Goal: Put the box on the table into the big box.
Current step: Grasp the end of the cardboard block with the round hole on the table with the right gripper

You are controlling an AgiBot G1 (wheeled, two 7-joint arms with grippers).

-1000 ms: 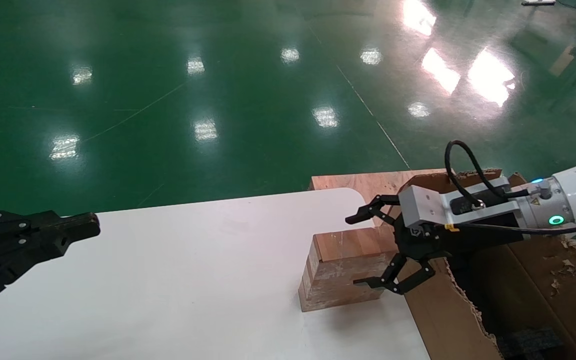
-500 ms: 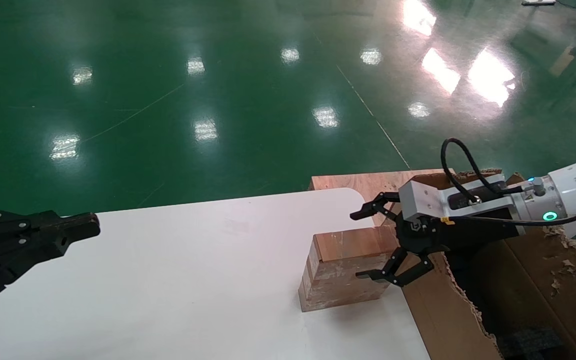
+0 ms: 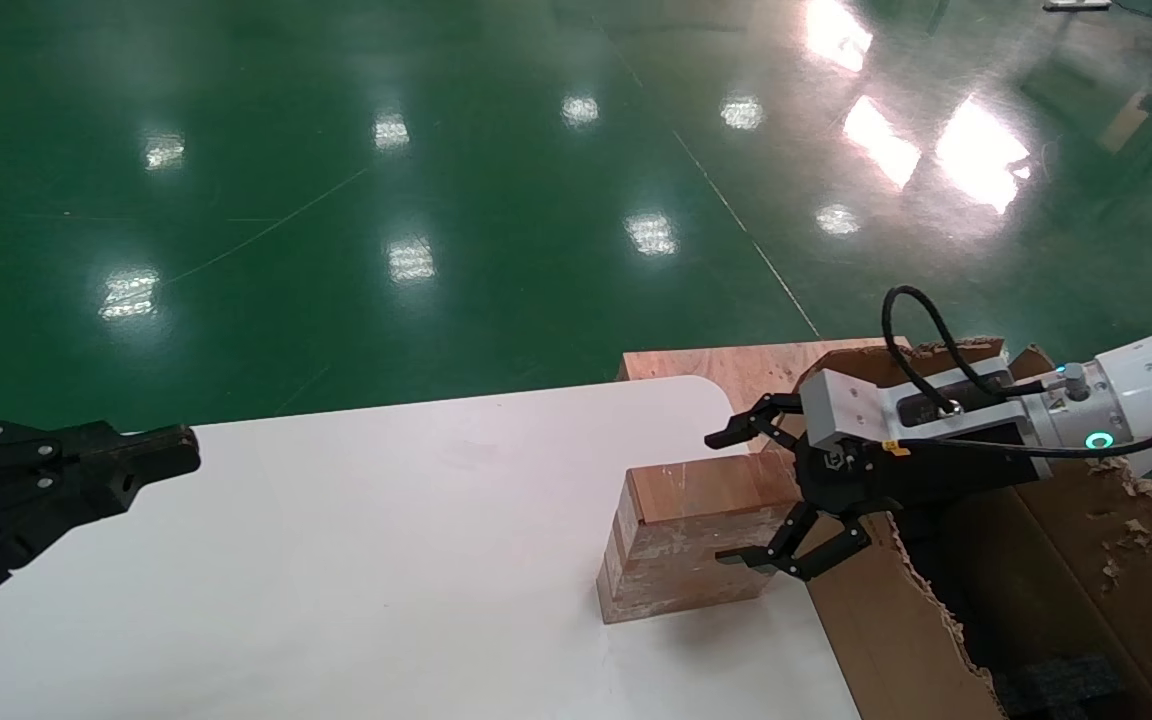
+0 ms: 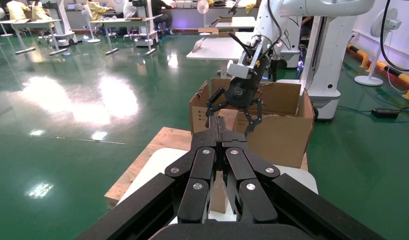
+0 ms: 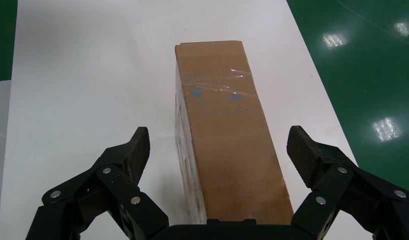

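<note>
The small brown box [image 3: 686, 530] lies on the white table [image 3: 386, 560], at its right edge. Its taped top shows long and narrow in the right wrist view [image 5: 227, 140]. My right gripper [image 3: 719, 497] is open and straddles the box's right end, one finger behind it and one in front. The fingertips [image 5: 137, 145] stand clear of both sides. The big box [image 3: 1066, 560], a torn carton, stands just right of the table, under my right arm. My left gripper [image 3: 181, 450] hangs shut and empty over the table's left edge.
A pale plywood board [image 3: 716, 365] lies behind the table's far right corner. Black foam [image 3: 1056, 685] sits at the bottom of the carton. The left wrist view shows the carton [image 4: 282, 135] with the right gripper [image 4: 235, 107] before it. Green floor lies all round.
My right gripper has drifted slightly right, toward the carton, still open around the box's end. The box and the left arm have not moved.
</note>
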